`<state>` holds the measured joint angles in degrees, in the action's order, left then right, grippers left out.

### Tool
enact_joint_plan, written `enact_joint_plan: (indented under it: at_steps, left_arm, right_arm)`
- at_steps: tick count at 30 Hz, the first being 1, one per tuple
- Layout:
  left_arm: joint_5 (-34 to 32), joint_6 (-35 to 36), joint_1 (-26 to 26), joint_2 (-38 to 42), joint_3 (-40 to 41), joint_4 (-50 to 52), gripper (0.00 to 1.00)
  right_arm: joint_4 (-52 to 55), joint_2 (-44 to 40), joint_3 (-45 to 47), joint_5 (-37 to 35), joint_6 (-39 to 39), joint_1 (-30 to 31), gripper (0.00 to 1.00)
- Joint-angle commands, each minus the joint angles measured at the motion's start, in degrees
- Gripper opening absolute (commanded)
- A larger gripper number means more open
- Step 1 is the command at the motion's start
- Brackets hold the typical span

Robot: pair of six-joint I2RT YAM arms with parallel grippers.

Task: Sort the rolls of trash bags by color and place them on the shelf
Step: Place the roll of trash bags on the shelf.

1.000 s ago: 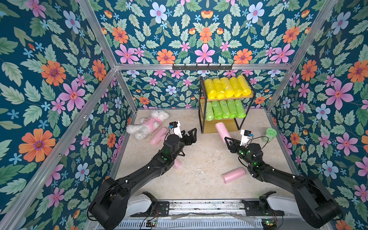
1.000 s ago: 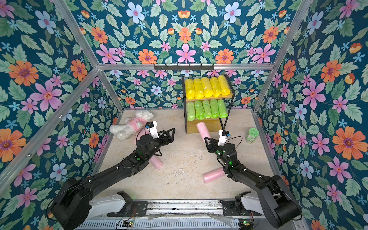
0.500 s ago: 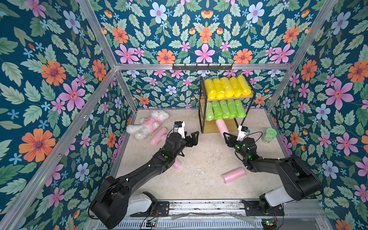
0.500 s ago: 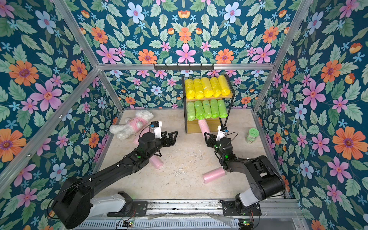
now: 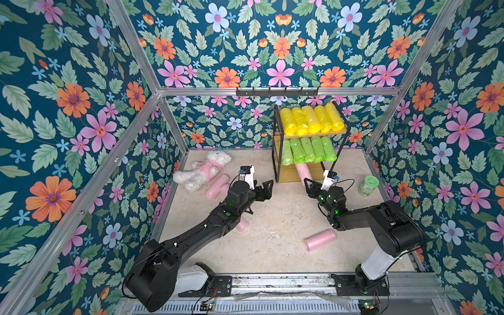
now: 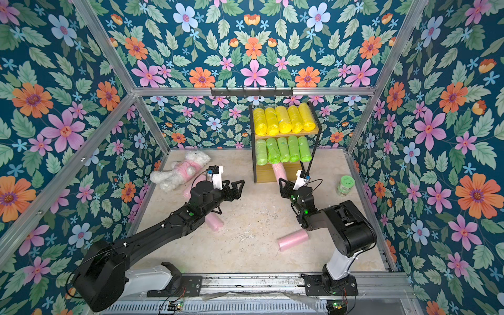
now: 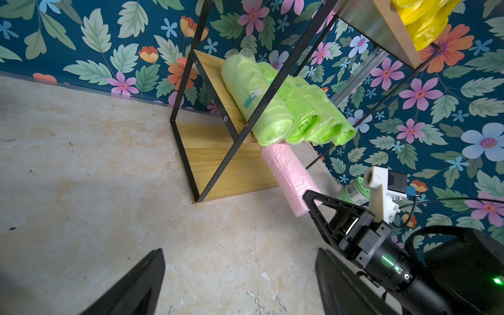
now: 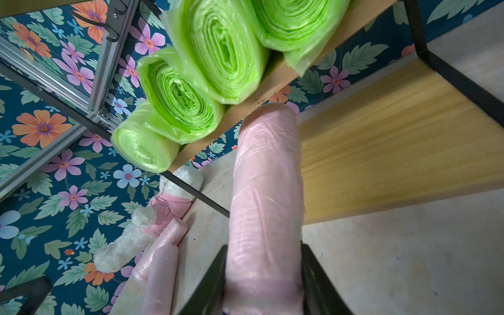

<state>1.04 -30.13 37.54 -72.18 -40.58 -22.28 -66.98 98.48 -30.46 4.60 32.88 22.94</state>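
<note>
Straight ahead of the right gripper [image 5: 309,183] stands the shelf [image 5: 286,174], wood boards in a thin black frame. It has yellow rolls [image 5: 311,120] on top and green rolls [image 5: 308,150] overhanging the middle board, right above what the gripper holds: a crinkly pale pink roll [image 8: 266,191], clamped at its near end, its far end reaching in over the bottom board. The left gripper [image 5: 265,189], jaws spread wide and empty, hangs beside it, with a fluffy plush toy [image 5: 203,171] and loose pink rolls [image 5: 218,184] off its outer side.

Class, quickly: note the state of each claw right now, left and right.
Left claw: open, holding nothing.
Right claw: closed on a pink roll, whose far end reaches into the bottom tier of the shelf.
</note>
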Motion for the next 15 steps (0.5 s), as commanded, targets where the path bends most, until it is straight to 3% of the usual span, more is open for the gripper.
enact_joint_plan:
  at_steps: [1, 15]
  left_arm:
    - [0.2, -0.6, -0.1, -0.3, -0.1, -1.0, 0.92]
    - [0.6, -0.6, -0.1, -0.8, 0.3, -1.4, 0.92]
  right_arm:
    - [-5.6, 1.0, -0.8, -1.3, -1.0, 0.1, 0.29]
    - [-7.4, 6.8, -3.7, -7.1, -2.0, 4.4, 0.29]
